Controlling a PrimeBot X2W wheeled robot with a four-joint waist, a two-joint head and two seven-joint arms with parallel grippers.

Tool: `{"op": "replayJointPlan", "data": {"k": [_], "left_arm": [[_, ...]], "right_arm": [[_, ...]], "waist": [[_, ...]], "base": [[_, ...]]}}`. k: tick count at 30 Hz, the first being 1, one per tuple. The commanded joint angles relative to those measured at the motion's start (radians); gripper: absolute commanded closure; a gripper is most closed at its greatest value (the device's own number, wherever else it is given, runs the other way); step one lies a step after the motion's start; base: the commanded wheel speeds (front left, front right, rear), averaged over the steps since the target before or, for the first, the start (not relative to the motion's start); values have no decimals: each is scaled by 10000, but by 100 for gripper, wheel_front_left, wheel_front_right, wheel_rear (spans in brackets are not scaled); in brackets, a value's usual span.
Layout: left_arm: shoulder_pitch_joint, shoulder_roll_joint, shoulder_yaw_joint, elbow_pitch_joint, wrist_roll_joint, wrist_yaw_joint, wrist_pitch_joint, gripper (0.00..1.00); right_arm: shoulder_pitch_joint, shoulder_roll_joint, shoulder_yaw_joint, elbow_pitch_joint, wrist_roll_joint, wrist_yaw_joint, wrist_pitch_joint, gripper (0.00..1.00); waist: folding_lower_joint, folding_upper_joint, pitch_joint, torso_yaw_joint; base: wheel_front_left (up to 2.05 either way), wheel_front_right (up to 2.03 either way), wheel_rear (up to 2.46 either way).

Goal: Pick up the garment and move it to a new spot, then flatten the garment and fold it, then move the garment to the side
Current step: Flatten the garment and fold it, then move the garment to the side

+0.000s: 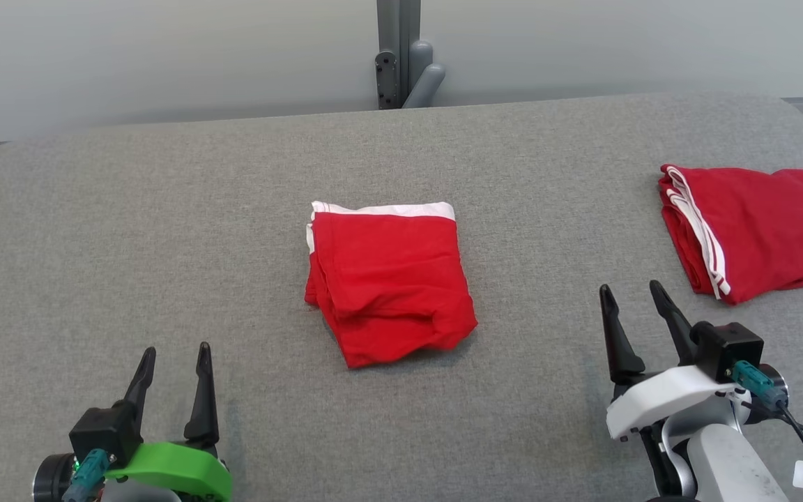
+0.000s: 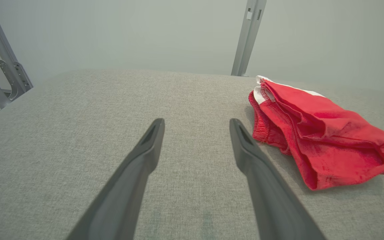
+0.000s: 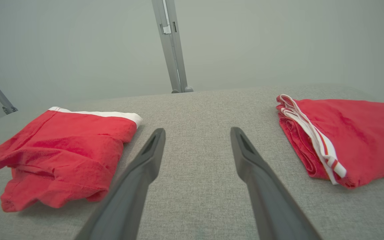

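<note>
Soft, light and apt to unfold, the folded red garment (image 1: 387, 279) lies mid-way across the table (image 1: 164, 209), best pinched through all layers at its side edges; left claw (image 1: 176, 348) and right claw (image 1: 630, 286) flank it, both spread and empty.

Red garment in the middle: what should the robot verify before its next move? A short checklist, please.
1. The red garment is folded: ok, though its near edge is rumpled.
2. The left gripper is open and empty: ok.
3. The right gripper is open and empty: ok.
4. Both grippers are apart from the cloth: ok.
5. The grey table has bare room on the left for setting it aside: ok; the striped red garment lies at the right.
6. The fold will hold when lifted: cannot tell.
</note>
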Motion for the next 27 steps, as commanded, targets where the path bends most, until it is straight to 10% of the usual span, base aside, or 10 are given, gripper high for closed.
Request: {"op": "replayJointPlan", "data": {"k": [1,27], "left_arm": [[289,5,85,-37,80,18,9,0],[30,-6,-434,-245,-254,19,9,0]], "right_arm": [[235,-18,77,-44,55,-3,-23,0],[-140,-22,210,-111,188,-3,-24,0]], "waist": [[1,1,-82,0],[1,1,843,774]], "base": [[0,0,0],[0,0,0]]}}
